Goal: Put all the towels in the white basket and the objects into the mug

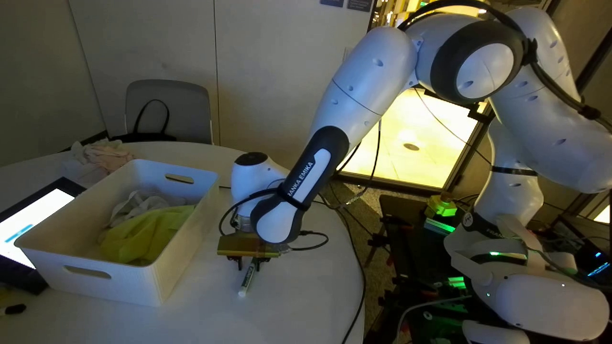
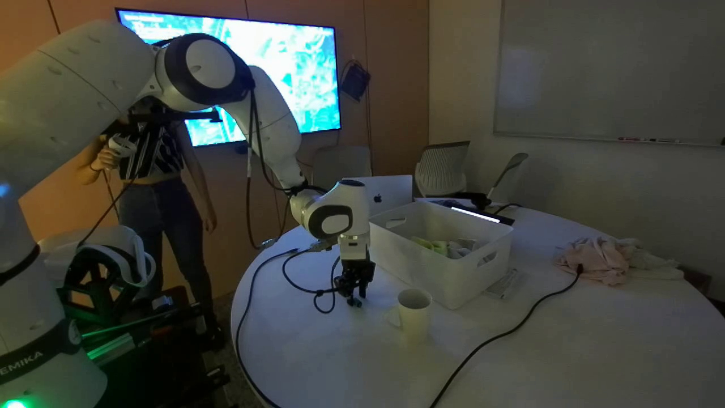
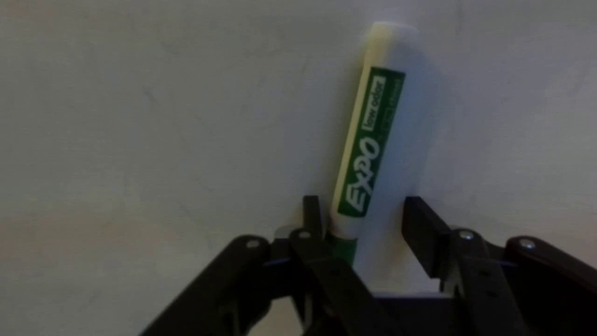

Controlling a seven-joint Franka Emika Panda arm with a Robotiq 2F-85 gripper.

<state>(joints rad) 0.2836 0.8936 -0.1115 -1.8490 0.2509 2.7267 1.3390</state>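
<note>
The Expo marker (image 3: 371, 135) is lying on the white table (image 3: 163, 116), and in the wrist view it slants from upper right of centre down to the lower middle, with its green cap end between the jaws of the gripper (image 3: 363, 221). Jaws are definitely apart. The marker sits way closer to the finger on the left of the frame (can't tell if they're touching), and there's a visible gap over to the finger on the right. The mug (image 2: 414, 320) stands upright in the lower middle of an exterior view, handle towards the left. The white basket (image 1: 129, 286) takes up the left side of an exterior view, yellow towel (image 1: 148, 234) and whitish towel (image 1: 136, 205) bunched up inside.
</note>
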